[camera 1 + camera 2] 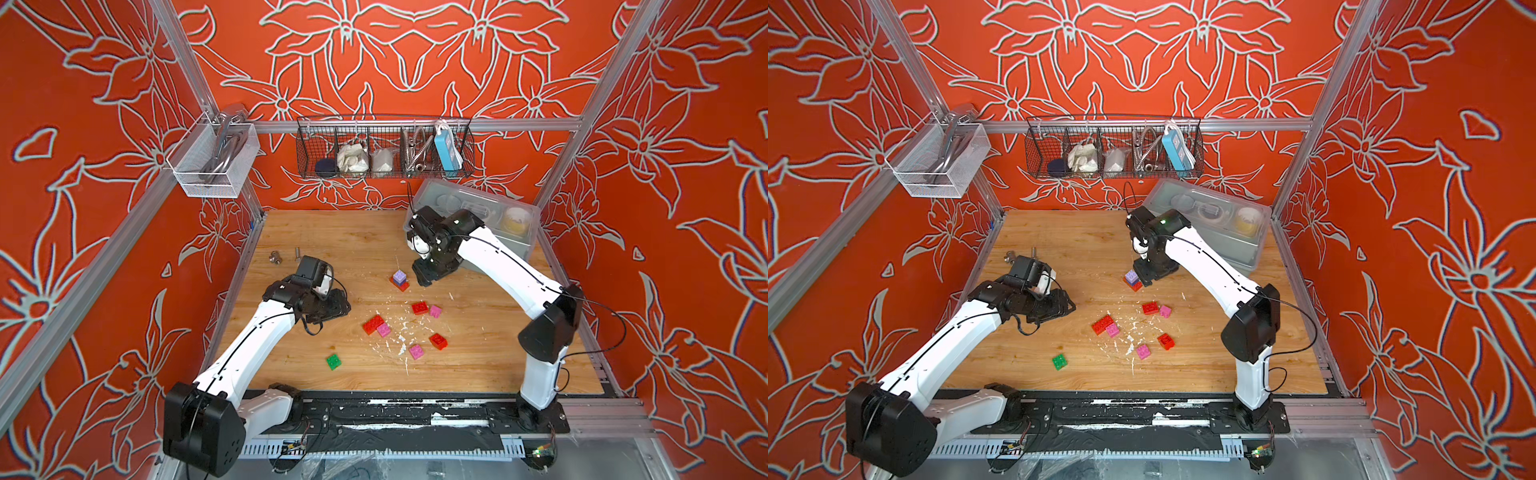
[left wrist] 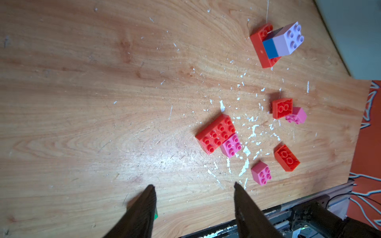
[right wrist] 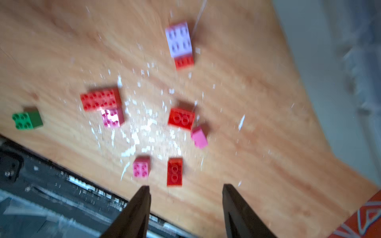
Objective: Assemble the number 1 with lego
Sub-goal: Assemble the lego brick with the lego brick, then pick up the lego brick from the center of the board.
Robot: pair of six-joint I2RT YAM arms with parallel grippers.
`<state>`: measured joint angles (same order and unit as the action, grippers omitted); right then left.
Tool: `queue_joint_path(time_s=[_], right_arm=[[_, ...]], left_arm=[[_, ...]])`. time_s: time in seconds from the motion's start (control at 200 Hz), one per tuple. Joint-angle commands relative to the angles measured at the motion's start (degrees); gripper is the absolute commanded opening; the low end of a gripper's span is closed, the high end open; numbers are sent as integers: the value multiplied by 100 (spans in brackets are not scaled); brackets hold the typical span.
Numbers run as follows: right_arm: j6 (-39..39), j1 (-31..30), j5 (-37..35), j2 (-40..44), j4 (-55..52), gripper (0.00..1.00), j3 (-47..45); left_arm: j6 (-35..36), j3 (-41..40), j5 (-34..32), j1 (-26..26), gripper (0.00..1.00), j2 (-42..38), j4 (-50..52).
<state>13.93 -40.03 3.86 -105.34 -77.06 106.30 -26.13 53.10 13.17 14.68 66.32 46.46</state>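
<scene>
Top views: the left gripper (image 1: 341,308) is recorded raised over the table (image 1: 332,232), well apart from the lego. The right gripper (image 1: 424,279) is found well above the height of a small stack (image 1: 400,280), lilac on blue on a red base, towards the back of the table. The other bricks are scattered nearer the front, between the arms, with a green brick (image 1: 333,361) nearest the left arm.

Left wrist view: the left jaws are seen standing wide with nothing between them. A long red brick (image 2: 216,133) is noted touching a pink brick (image 2: 231,145). The upturned red bricks (image 2: 282,108) are lying studs down. White flakes (image 2: 252,129) are strewn among the pieces.

Right wrist view: the picture is blurred. The right jaws are seen parted and empty, and all the bricks lie beyond them.

Risks, as judged: only three bricks are joined, so most of the figure is considered outstanding. The stack could be tipped or pushed by the right gripper, if it comes down carelessly. The pink brick could be dragged along if the long red brick is taken. The upturned bricks would not seat unless turned over. Flakes could be trapped under a brick and a joint left loose
</scene>
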Motion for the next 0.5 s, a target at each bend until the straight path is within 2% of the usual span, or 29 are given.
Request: queue_joint_path(time_s=[0.0,0.2,0.495], right_arm=[[511,135,516,403,393,55,-1006],[1235,286,1064,1000,1133,57,-2447],[2334,510,1360,1094,2338,62,-3352]], left_arm=[[-146,279,-393,255,59,176,383],[-270,646,-212,413,58,670,542],[-260,888,-7,448,57,1243,553]])
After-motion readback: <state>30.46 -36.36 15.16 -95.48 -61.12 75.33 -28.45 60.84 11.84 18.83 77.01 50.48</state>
